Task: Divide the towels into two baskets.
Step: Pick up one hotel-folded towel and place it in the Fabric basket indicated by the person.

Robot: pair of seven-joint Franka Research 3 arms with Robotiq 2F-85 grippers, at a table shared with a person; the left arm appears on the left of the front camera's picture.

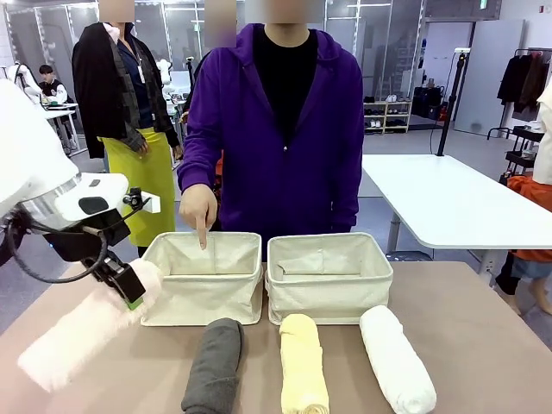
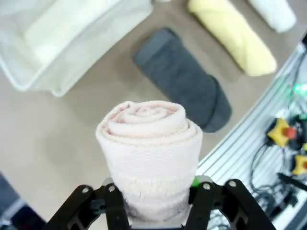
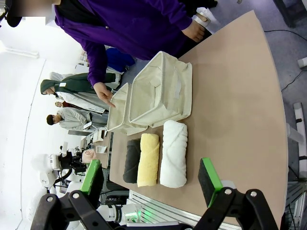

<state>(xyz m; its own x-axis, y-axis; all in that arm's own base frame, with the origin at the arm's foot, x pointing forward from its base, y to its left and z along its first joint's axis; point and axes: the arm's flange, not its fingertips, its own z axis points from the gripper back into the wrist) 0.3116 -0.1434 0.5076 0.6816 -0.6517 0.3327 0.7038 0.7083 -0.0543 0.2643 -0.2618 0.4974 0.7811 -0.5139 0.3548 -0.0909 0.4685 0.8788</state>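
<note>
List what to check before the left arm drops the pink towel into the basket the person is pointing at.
1. Grip: the left gripper is shut on the pink towel near one end, and the roll is intact: ok.
2. Target: the person's hand points down into the left basket: ok.
3. Drop zone free: that finger hangs at the basket's far rim: not ok.
4. Basket floor bare: hidden by the front wall, blurred from the wrist: cannot tell.
5. Right gripper open, holding nothing, apart from the towels on the table: ok.
</note>
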